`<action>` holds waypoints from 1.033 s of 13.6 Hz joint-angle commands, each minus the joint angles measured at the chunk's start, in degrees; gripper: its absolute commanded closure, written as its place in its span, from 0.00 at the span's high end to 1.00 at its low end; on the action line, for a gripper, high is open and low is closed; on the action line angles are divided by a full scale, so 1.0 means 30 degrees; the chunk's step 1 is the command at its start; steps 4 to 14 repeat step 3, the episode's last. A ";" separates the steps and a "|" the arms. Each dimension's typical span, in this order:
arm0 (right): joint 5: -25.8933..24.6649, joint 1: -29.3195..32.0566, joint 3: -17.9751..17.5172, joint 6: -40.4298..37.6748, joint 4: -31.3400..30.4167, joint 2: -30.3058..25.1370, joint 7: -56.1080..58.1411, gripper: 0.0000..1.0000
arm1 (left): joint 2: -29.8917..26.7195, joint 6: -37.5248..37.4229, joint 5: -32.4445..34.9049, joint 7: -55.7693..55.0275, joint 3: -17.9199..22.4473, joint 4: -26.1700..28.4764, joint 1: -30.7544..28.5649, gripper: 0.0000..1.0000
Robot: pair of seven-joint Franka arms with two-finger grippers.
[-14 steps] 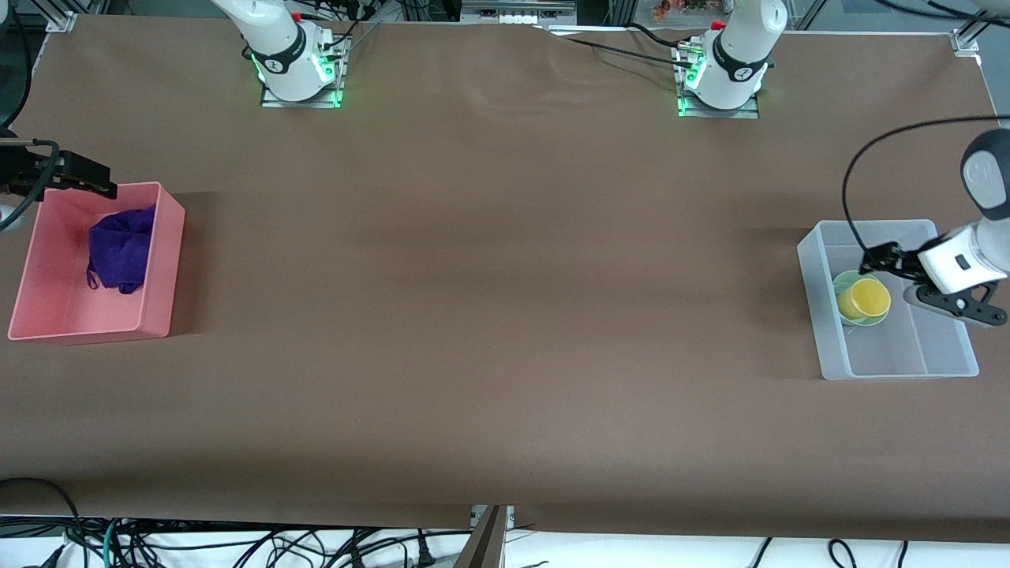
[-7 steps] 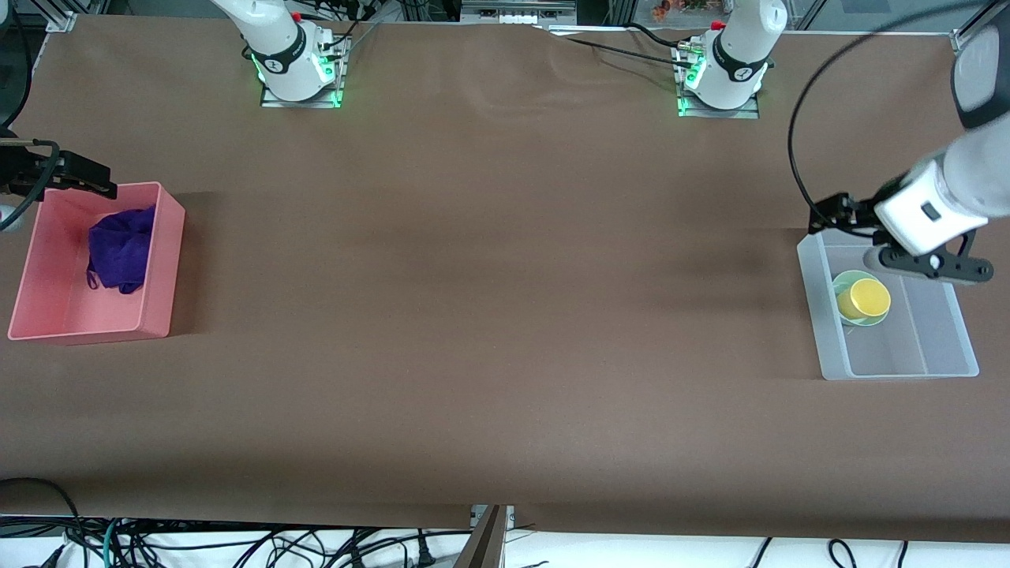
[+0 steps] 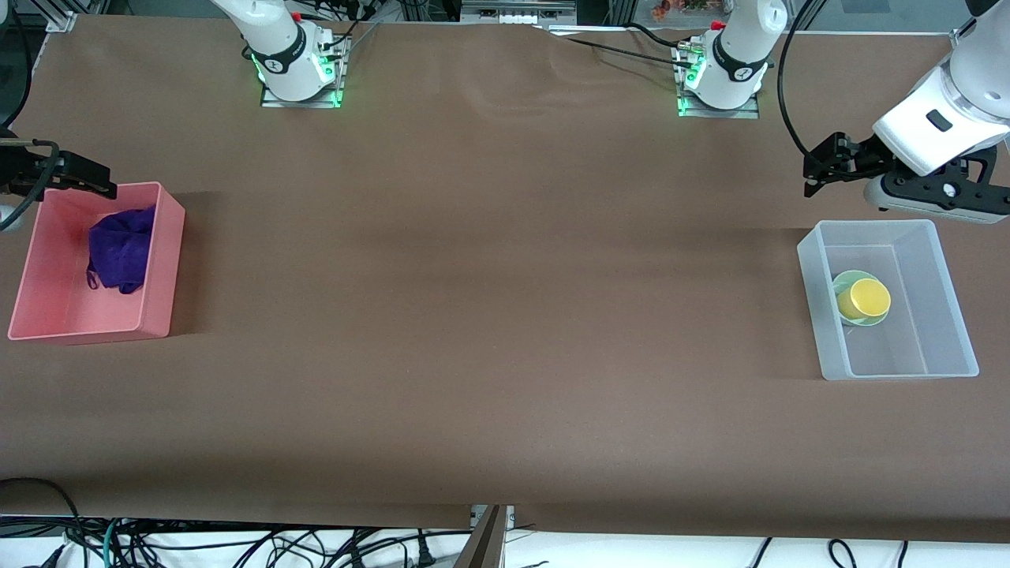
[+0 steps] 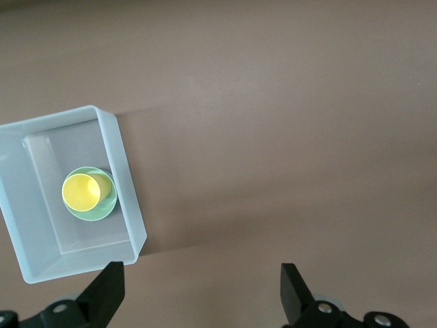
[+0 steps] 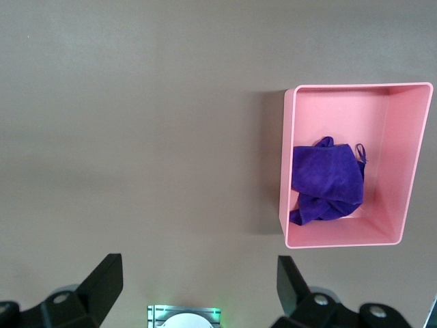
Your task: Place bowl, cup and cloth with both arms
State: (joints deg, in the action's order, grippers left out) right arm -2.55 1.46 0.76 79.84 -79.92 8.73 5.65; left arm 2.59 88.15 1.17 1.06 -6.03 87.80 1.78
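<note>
The yellow cup (image 3: 865,299) rests tilted inside the pale green bowl (image 3: 845,278), and both are in a clear plastic bin (image 3: 810,264) at the left arm's end of the table. The left wrist view shows the cup (image 4: 82,191), the bowl (image 4: 93,212) and the bin (image 4: 124,174). My left gripper (image 3: 821,168) is open and empty, up in the air over bare table beside the bin (image 4: 201,287). The purple cloth (image 3: 120,248) lies crumpled in a pink bin (image 3: 163,260), also seen from the right wrist (image 5: 326,181). My right gripper (image 3: 83,175) is open and empty, in the air over the pink bin's edge (image 5: 198,280).
The two arm bases (image 3: 298,67) (image 3: 722,75) stand along the table edge farthest from the front camera. A black cable (image 3: 789,118) loops from the left arm. More cables (image 3: 237,544) hang below the table edge nearest the front camera. Brown tabletop spreads between the two bins.
My left gripper has risen out of the clear bin and moved toward the bases' side, leaving the cup in the bowl. The right arm has not moved.
</note>
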 commanded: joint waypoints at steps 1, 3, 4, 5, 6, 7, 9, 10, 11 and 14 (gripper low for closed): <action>0.0059 0.0101 -0.0079 0.0075 -0.0109 -0.0157 -0.0214 1.00 | -0.1127 0.1143 -0.0009 -0.0235 -0.0013 0.2285 -0.0620 1.00; 0.0059 0.0101 -0.0079 0.0075 -0.0109 -0.0128 -0.0214 1.00 | -0.1126 0.1086 -0.0009 -0.0177 -0.0042 0.2460 -0.0942 1.00; 0.0059 0.0101 -0.0079 0.0075 -0.0109 -0.0128 -0.0214 1.00 | -0.1126 0.1086 -0.0009 -0.0177 -0.0042 0.2460 -0.0942 1.00; 0.0059 0.0101 -0.0079 0.0075 -0.0109 -0.0128 -0.0214 1.00 | -0.1126 0.1086 -0.0009 -0.0177 -0.0042 0.2460 -0.0942 1.00; 0.0059 0.0101 -0.0079 0.0075 -0.0109 -0.0128 -0.0214 1.00 | -0.1126 0.1086 -0.0009 -0.0177 -0.0042 0.2460 -0.0942 1.00; 0.0059 0.0101 -0.0079 0.0075 -0.0109 -0.0128 -0.0214 1.00 | -0.1126 0.1086 -0.0009 -0.0177 -0.0042 0.2460 -0.0942 1.00; 0.0059 0.0101 -0.0079 0.0075 -0.0109 -0.0128 -0.0214 1.00 | -0.1126 0.1086 -0.0009 -0.0177 -0.0042 0.2460 -0.0942 1.00; 0.0059 0.0101 -0.0079 0.0075 -0.0109 -0.0128 -0.0214 1.00 | -0.1126 0.1086 -0.0009 -0.0177 -0.0042 0.2460 -0.0942 1.00; 0.0059 0.0101 -0.0079 0.0075 -0.0109 -0.0128 -0.0214 1.00 | -0.1126 0.1086 -0.0009 -0.0177 -0.0042 0.2460 -0.0942 1.00; 0.0059 0.0101 -0.0079 0.0075 -0.0109 -0.0128 -0.0214 1.00 | -0.1126 0.1086 -0.0009 -0.0177 -0.0042 0.2460 -0.0942 1.00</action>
